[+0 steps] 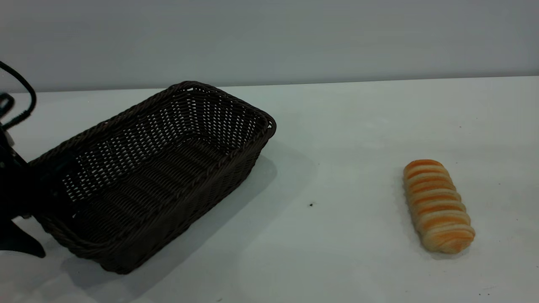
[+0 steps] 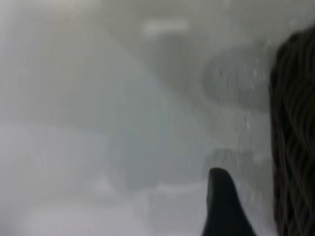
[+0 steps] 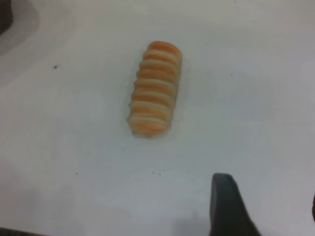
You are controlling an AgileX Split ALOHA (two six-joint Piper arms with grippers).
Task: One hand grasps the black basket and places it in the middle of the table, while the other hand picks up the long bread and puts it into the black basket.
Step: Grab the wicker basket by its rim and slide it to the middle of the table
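Observation:
The black basket (image 1: 156, 168) stands on the table (image 1: 337, 235) at the left, set at an angle, and is empty. My left gripper (image 1: 19, 198) is at the basket's left end, against the rim. In the left wrist view one black finger (image 2: 224, 206) stands just outside the wicker wall (image 2: 293, 137) with a small gap; the other finger is hidden, and the jaws look open. The long bread (image 1: 438, 206) lies on the table at the right. My right gripper (image 3: 268, 211) shows only in the right wrist view, open and empty above the table, short of the bread (image 3: 155, 88).
The white table runs back to a grey wall (image 1: 269, 38). A small dark speck (image 1: 311, 204) lies on the bare table between the basket and the bread. A black cable (image 1: 21, 90) loops above the left arm.

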